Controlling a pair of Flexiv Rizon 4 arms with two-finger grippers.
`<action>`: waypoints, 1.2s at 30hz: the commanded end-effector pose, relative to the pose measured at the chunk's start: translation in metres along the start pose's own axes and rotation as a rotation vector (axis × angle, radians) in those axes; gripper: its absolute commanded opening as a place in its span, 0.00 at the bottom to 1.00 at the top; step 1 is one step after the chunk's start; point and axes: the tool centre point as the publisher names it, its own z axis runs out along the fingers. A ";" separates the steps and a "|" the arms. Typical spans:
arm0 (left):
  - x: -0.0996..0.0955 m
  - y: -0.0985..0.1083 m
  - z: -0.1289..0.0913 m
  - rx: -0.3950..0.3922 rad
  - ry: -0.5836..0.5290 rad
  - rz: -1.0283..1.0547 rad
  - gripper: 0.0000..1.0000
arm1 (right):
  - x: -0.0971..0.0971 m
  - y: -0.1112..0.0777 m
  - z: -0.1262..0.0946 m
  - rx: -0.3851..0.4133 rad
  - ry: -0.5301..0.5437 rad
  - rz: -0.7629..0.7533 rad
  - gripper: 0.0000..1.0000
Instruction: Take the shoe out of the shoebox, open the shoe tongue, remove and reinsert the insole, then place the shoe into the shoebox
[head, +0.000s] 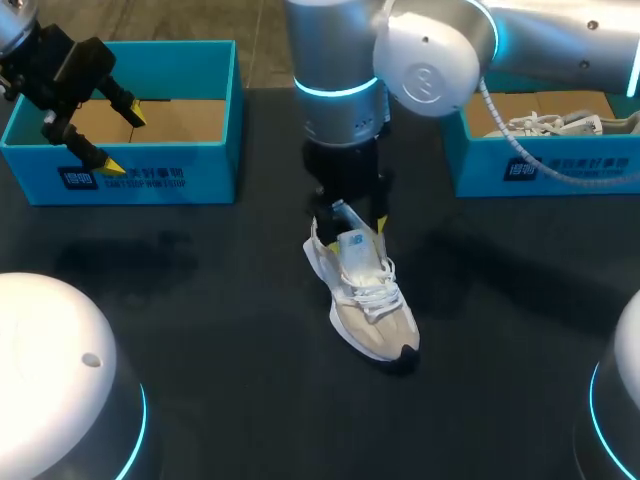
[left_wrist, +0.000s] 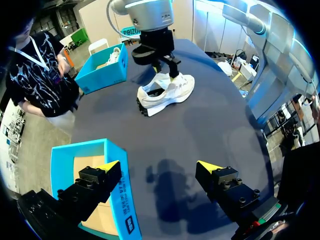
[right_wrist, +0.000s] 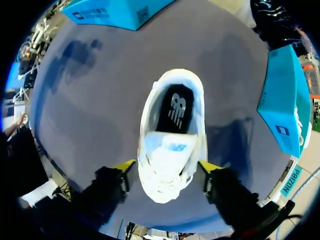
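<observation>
Shoe (head: 362, 300) lies on the table (head: 220, 330), right under my right claw (right_wrist: 166, 166). That claw is wide, with one finger on each side of the tongue (right_wrist: 165, 150), and I see no touch yet. The shoe's long way runs straight out between the fingers, so I think a pinch would squeeze its sides. My left claw (head: 120, 138), wide too, hangs well apart over the left box (head: 150, 170).
</observation>
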 end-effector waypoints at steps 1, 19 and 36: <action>0.000 0.000 -0.001 -0.003 0.001 0.000 1.00 | 0.000 -0.010 0.000 -0.034 -0.005 0.008 0.47; 0.000 0.000 -0.001 -0.003 0.001 0.000 1.00 | -0.005 0.007 0.032 -0.095 -0.033 0.020 0.42; 0.000 0.000 -0.001 -0.003 0.001 0.000 1.00 | -0.016 0.009 0.013 -0.301 -0.126 -0.250 0.50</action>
